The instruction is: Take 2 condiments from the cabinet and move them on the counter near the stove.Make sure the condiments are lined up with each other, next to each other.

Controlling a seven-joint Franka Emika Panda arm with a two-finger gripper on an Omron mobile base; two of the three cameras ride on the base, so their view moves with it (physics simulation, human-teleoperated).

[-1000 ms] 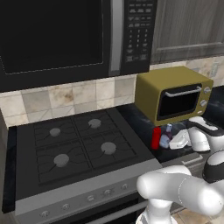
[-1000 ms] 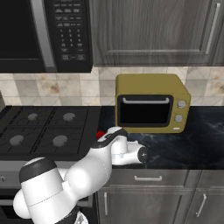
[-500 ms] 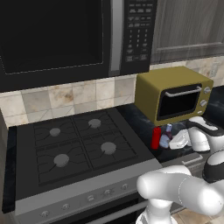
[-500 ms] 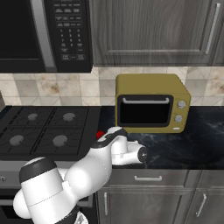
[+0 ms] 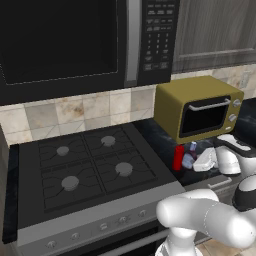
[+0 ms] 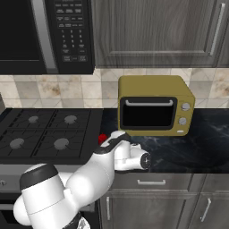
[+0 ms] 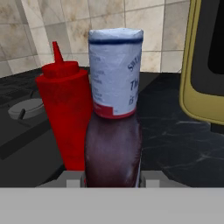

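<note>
In the hand view my gripper is shut on the dark brown bottle, which has a pale blue and white wrapped top. Touching its left side or just behind it stands the red squeeze bottle with its pointed cap. From the left base view the red bottle and the dark bottle stand side by side on the black counter, just right of the stove, with the gripper at the dark one. The red cap peeks past my arm in the right base view.
An olive-yellow toaster oven sits on the counter close behind and to the right of the bottles. The black microwave hangs over the stove. The dark grey cabinet above has its door closed. More counter stretches to the right.
</note>
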